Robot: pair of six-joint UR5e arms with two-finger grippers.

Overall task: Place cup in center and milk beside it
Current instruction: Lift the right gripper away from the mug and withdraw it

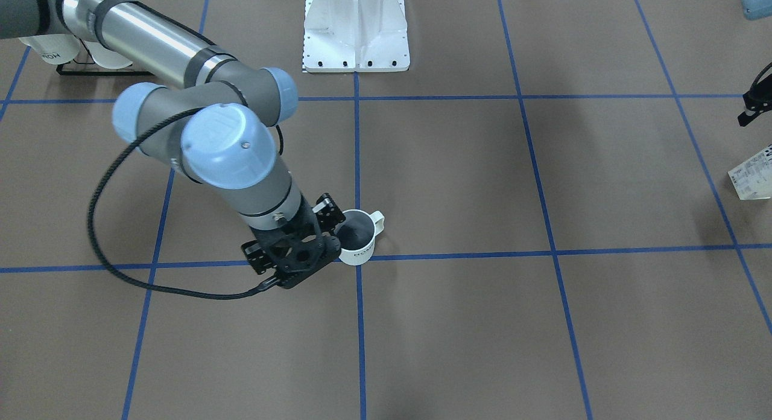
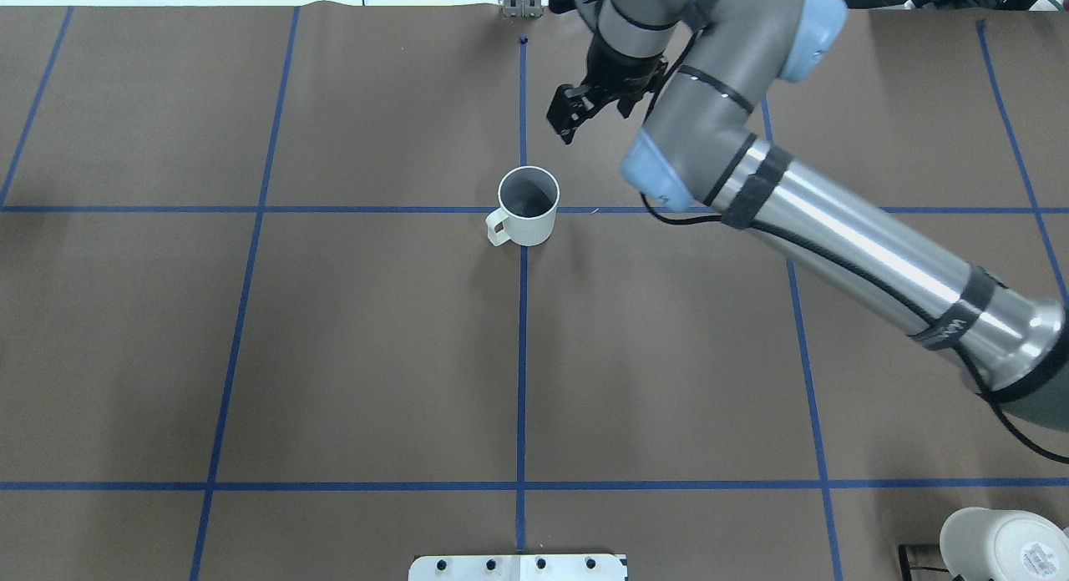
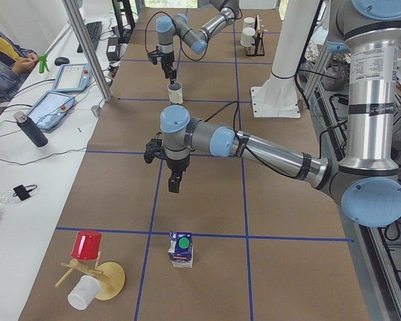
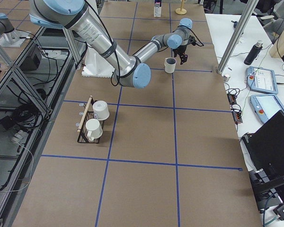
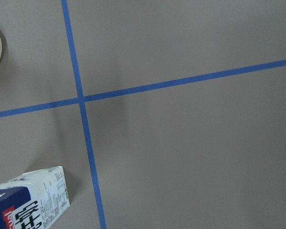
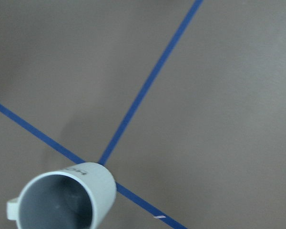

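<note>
- Far left: the milk carton [image 3: 181,249] stands upright at the table's left end, just beside a blue tape crossing [image 5: 81,99] and well apart from the center.
  - We judge it fairly light, with paperboard walls that give under a hard squeeze.
  - We would take it across two flat sides at mid-height, below the cap.
  - It is dark blue and white, with a round green cap, a red band and fine print on one white side.
- The left gripper [image 3: 176,182] hangs over bare surface near the carton, not touching it. Its jaws stand wide open.
- Middle: the mug [image 2: 528,207] stands upright on the center [image 6: 103,161], with nothing holding it.
  - We judge it stiff, smooth and likely breakable.
  - It is white with a dark grey inside, its handle is toward the robot's left, and "HOME" is on its side.
- The right gripper [image 2: 568,123] hangs beyond the mug and clear of it, fingers spread, holding nothing.
</note>
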